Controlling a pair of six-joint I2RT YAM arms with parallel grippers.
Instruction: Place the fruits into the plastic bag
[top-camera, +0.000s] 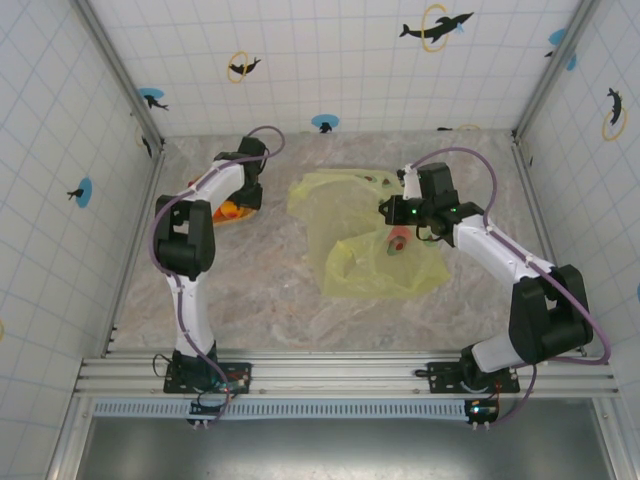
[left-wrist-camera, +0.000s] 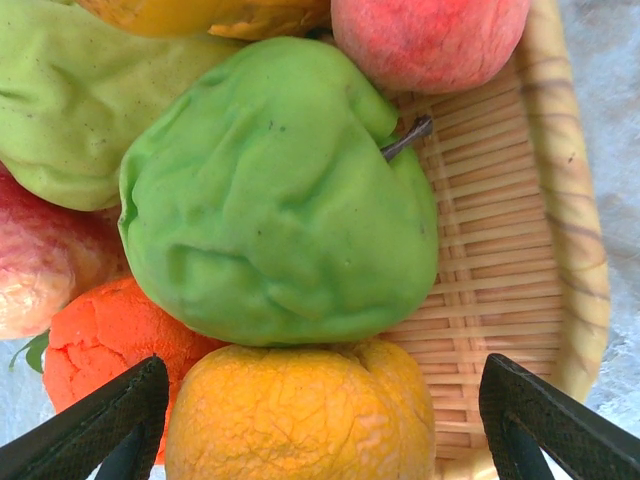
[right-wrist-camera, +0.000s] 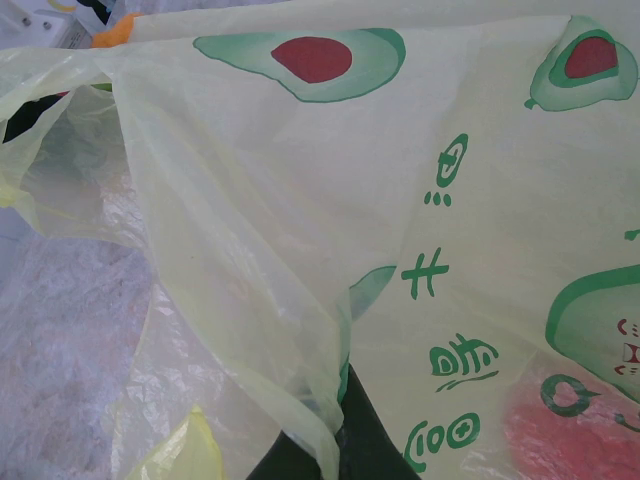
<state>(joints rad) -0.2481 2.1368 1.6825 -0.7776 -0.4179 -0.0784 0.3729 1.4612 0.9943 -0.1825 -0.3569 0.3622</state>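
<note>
Left gripper (left-wrist-camera: 322, 380) hangs over the woven tray (left-wrist-camera: 500, 250) at the table's (top-camera: 260, 290) far left, jaws spread wide and gripping nothing. Fruits are piled in the tray: a green fruit (left-wrist-camera: 280, 190) in the middle, an orange fruit (left-wrist-camera: 300, 415) between the fingers (left-wrist-camera: 90, 430), and a peach (left-wrist-camera: 430, 40) at the top. Right gripper (top-camera: 388, 210) sits at the plastic bag (top-camera: 370, 245) mid-table, with the film draped over a dark finger (right-wrist-camera: 300, 462). The gripper is clenched. A red fruit (right-wrist-camera: 560, 440) shows through the bag film.
</note>
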